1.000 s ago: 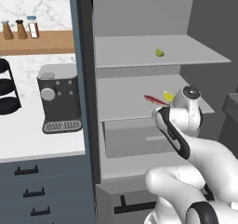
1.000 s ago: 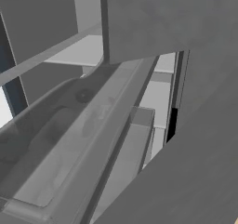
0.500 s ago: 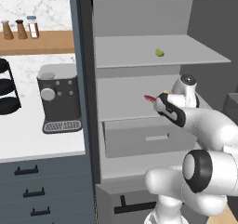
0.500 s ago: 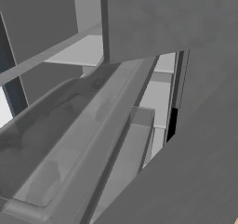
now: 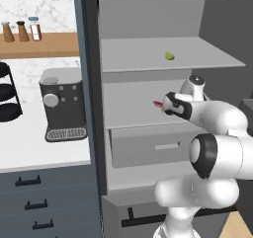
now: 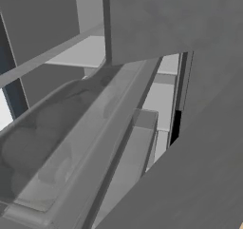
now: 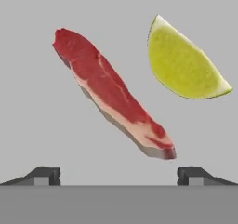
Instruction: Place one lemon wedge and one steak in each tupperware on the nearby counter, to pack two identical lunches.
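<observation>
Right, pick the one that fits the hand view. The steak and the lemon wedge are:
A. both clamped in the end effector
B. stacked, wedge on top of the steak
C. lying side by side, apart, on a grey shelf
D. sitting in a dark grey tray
C: the steak and the lemon wedge lie apart on the plain grey shelf, ahead of the open end effector.

A grey shelf [image 7: 42, 116] carries a steak [image 7: 111, 90] beside a lemon wedge [image 7: 183, 62].

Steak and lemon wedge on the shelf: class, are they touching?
Apart. The hand view shows bare grey shelf between the steak and the lemon wedge.
</observation>
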